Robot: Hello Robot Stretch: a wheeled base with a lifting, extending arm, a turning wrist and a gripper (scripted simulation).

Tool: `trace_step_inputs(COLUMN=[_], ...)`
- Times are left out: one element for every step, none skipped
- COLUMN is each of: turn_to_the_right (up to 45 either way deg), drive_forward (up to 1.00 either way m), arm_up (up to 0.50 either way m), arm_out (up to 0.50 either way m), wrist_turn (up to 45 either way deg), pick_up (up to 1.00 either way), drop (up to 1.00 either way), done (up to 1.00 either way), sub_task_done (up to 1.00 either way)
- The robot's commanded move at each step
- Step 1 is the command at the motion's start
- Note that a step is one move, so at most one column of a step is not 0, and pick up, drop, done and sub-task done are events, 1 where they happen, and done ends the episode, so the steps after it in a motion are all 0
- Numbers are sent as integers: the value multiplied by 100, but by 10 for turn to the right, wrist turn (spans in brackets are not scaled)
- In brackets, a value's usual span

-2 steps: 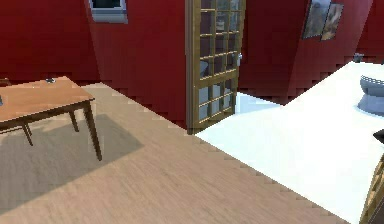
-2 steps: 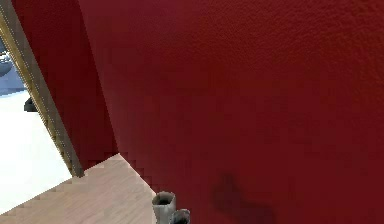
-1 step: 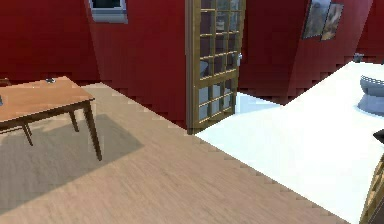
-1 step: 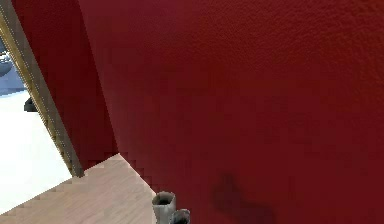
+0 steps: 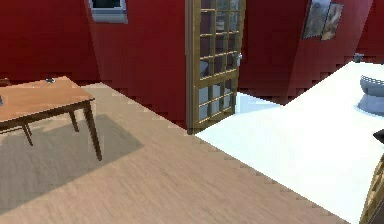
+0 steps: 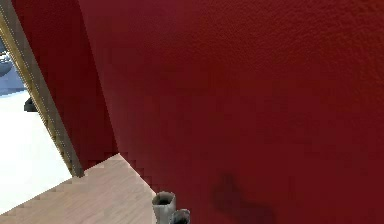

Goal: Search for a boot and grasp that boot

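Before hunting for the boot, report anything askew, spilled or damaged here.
Nothing stands out. The wooden table stands level, the glass-paned door looks intact, and two grey tube-shaped tops, maybe boots, stand upright by the red wall.

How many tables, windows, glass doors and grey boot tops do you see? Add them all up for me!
table: 1
window: 1
glass-paned door: 1
grey boot tops: 2, side by side at the foot of the red wall
Total: 5
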Motion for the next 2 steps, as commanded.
trace_step_inputs(turn_to_the_right=[0, 0], drive_forward=[0, 0], arm_up=[0, -30], arm_out=[0, 0], wrist_turn=[30, 0], pick_up=[0, 0], drop=[0, 0], done=[0, 0], sub_task_done=[0, 0])
